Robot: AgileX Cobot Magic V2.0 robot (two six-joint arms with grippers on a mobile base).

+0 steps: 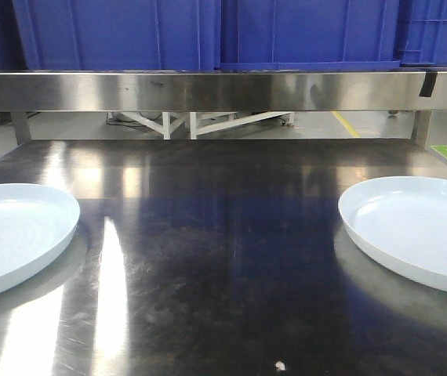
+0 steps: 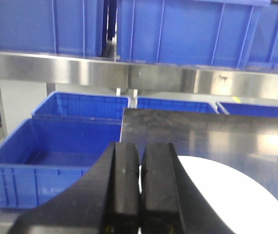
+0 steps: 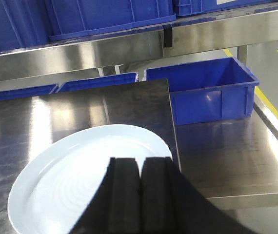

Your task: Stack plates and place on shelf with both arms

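Two pale blue-white plates lie flat on the steel tabletop (image 1: 223, 258), far apart. One plate (image 1: 12, 231) is at the left edge and the other plate (image 1: 416, 227) at the right. The shelf's long steel front rail (image 1: 208, 90) runs across the back, above the table. Neither gripper shows in the front view. In the left wrist view my left gripper (image 2: 140, 146) is shut and empty, hovering over the near left rim of the left plate (image 2: 227, 195). In the right wrist view my right gripper (image 3: 140, 161) is shut and empty above the near right part of the right plate (image 3: 75, 175).
Big blue crates (image 1: 208, 31) stand in a row on top of the shelf rail. Open blue crates (image 2: 56, 146) sit lower, beyond the table's left edge. Another blue crate (image 3: 207, 92) sits past the right edge. A black tape strip (image 1: 427, 82) marks the rail's right end.
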